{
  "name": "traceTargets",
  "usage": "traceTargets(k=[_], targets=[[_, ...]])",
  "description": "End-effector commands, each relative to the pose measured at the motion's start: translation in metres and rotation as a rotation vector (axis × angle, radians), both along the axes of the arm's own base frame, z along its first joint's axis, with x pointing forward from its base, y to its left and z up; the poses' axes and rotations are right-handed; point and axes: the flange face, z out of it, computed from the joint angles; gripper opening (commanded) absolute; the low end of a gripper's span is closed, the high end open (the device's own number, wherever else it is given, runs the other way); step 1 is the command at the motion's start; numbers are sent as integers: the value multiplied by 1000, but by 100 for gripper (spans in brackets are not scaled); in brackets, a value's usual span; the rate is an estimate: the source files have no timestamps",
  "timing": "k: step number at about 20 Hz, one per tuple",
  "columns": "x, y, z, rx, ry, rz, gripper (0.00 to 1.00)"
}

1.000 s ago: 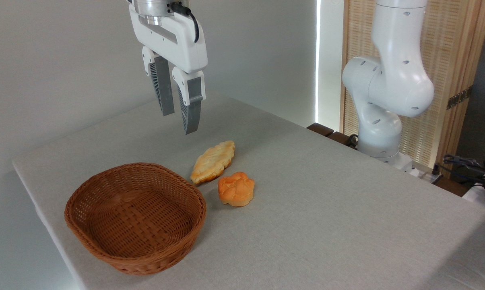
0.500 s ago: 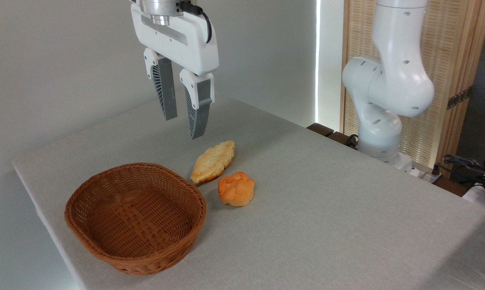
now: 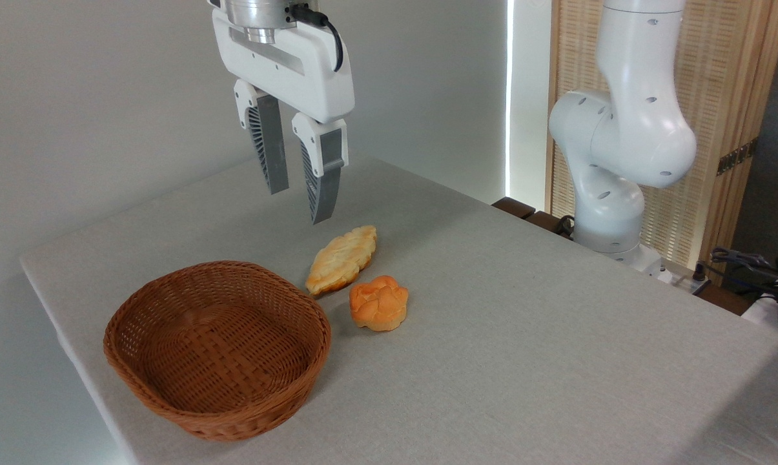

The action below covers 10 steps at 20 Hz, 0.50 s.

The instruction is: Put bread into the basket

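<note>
The bread (image 3: 379,303), a small round knotted bun with an orange-golden top, lies on the table just right of the basket (image 3: 217,349). The reddish-brown wicker basket holds nothing. My gripper (image 3: 301,206) hangs in the air well above the table, up and to the left of the bun, over the far end of a long pale loaf. Its two grey fingers (image 3: 323,175) stand apart, open, with nothing between them.
A long pale golden loaf (image 3: 341,258) lies just behind the bun, touching the basket's rim. The arm's white base (image 3: 611,174) stands at the table's right rear. Cables and gear (image 3: 760,271) sit at the far right. The table's left edge runs close by the basket.
My gripper has shifted slightly to the right over the last second, staying open. Bun, loaf and basket have not moved.
</note>
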Motion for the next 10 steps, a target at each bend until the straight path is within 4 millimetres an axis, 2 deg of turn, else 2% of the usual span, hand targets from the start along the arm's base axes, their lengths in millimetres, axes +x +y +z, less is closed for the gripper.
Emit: traceTargets(k=[1,7,10], targets=[[-1,-2,5,1,9,-21,100],[-1,-9,6,1,0,-30,100],[8,0,-7,5,15,-15,100]])
